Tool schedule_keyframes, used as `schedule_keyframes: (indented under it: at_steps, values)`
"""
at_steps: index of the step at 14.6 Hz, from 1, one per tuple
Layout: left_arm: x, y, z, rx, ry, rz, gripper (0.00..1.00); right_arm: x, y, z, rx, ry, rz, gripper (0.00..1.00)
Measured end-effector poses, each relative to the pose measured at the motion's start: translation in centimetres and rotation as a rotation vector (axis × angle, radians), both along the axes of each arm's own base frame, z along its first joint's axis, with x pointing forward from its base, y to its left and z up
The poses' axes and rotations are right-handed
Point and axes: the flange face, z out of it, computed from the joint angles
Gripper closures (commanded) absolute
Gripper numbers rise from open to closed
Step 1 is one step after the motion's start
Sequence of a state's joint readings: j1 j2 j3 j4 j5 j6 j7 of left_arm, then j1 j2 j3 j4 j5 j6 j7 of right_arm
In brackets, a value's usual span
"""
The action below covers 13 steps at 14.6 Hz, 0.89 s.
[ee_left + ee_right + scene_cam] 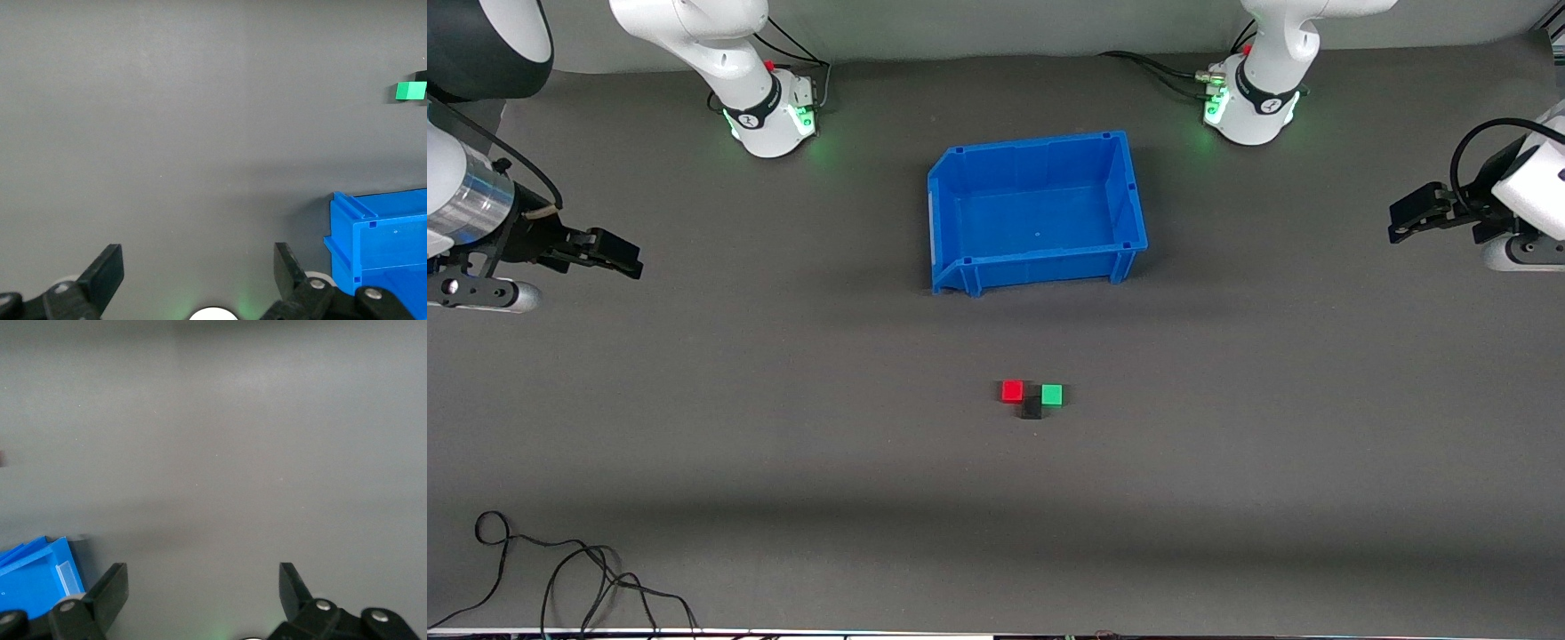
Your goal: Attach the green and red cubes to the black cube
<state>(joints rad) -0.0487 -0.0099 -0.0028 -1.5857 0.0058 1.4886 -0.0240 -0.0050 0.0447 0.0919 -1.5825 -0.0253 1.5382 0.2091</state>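
The red cube (1012, 390), the green cube (1052, 394) and the black cube (1032, 408) lie close together on the grey mat, nearer to the front camera than the blue bin. The black cube sits between the two coloured ones, slightly nearer to the camera, meeting their corners. The green cube also shows in the left wrist view (410, 91). My left gripper (1398, 227) hovers open and empty over the left arm's end of the table (198, 267). My right gripper (630, 258) hovers open and empty over the right arm's end (203, 587). Both are away from the cubes.
An empty blue bin (951, 222) stands mid-table between the arm bases and the cubes; it also shows in the left wrist view (347, 247) and the right wrist view (40, 570). A black cable (560, 569) lies at the table's near edge toward the right arm's end.
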Motion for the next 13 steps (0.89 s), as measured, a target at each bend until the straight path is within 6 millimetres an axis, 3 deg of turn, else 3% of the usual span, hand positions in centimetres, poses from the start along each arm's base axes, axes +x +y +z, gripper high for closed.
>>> schedule_keyframes:
  at_steps: [13]
  values:
    - [0.01,-0.01,0.07,0.0,-0.001,-0.001,0.0,0.31,0.52,-0.46,0.002,-0.001,0.009,0.0]
